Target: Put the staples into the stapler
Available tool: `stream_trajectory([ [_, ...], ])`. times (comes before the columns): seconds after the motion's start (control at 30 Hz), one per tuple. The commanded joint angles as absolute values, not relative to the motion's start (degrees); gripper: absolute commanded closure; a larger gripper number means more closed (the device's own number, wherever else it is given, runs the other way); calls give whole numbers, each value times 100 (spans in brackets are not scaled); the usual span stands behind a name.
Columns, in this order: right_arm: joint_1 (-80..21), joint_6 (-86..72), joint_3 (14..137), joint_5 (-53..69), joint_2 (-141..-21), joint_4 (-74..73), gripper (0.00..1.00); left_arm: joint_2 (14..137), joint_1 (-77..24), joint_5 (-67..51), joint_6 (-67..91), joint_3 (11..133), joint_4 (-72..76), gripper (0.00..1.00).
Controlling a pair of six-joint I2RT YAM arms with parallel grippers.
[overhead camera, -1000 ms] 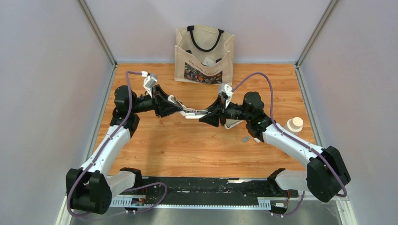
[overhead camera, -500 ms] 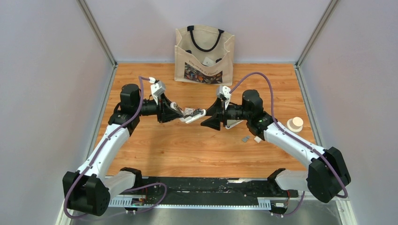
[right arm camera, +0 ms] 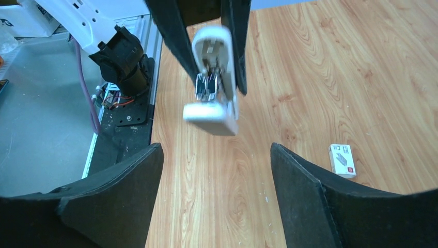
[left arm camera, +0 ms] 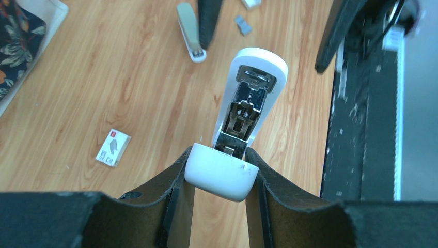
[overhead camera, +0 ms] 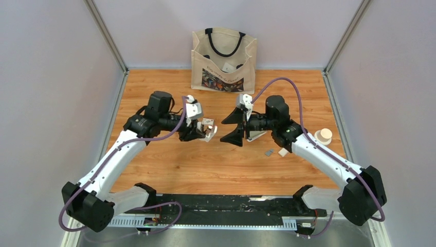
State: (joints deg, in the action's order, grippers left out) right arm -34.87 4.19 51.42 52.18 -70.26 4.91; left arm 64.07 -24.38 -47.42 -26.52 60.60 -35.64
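My left gripper (overhead camera: 199,131) (left arm camera: 222,161) is shut on the rounded rear end of a white stapler (overhead camera: 206,128) (left arm camera: 254,93) (right arm camera: 217,82). The stapler is held above the table, hinged open, with its metal magazine showing. My right gripper (overhead camera: 230,128) (right arm camera: 214,157) faces it from the right, a short gap away, with jaws wide open and nothing between them. The staples (overhead camera: 268,152) (left arm camera: 241,25), a tiny grey strip, lie on the table below the right forearm.
A second, slimmer stapler (left arm camera: 189,31) (overhead camera: 255,135) lies on the wood under the right wrist. A small white staple box (left arm camera: 113,148) (right arm camera: 342,160) lies flat nearby. A canvas tote bag (overhead camera: 223,59) stands at the back, and a white roll (overhead camera: 323,136) sits at the right edge.
The right gripper has opened and let go of the stapler's tip. The left arm has turned its wrist and lowered the stapler.
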Motion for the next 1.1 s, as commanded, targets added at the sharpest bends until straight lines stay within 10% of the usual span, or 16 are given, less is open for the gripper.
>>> stream_trajectory([
  [0.0, -3533, 536, 5361, 5317, -6759, 413, 21, 6661, -3144, -3396, -4033, 6626, -5112, 100],
  [1.07, -4526, 527, 5458, 4149, -8112, 325, 27, 7295, -4078, -2066, -3859, 7242, -5590, 100],
])
